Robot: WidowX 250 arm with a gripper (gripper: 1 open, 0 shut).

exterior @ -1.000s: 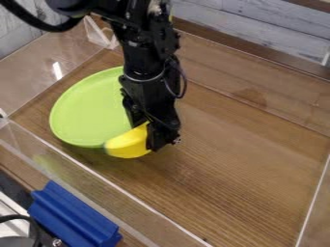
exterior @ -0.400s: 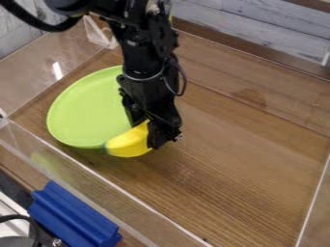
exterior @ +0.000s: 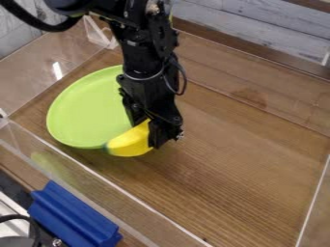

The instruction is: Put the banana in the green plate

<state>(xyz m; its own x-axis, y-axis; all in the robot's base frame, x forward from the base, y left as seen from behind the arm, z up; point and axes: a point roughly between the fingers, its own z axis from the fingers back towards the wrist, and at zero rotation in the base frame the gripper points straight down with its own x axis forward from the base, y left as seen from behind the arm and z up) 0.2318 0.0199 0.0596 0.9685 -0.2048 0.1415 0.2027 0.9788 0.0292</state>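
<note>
The banana [exterior: 126,144], a small bright yellow curved chunk, lies low over the wooden floor at the near right edge of the green plate [exterior: 80,107]. My black gripper [exterior: 145,138] points straight down and is shut on the banana, its fingers covering the banana's right end. The plate, a wide lime-green disc, looks tilted with its near rim raised a little, and the arm hides its right side.
Clear acrylic walls [exterior: 26,145] enclose the wooden tabletop [exterior: 245,145]. A blue object [exterior: 71,220] sits outside the wall at the bottom left. A pale wall runs along the back right.
The green plate has shifted slightly to the left. The gripper and banana have moved slightly too.
</note>
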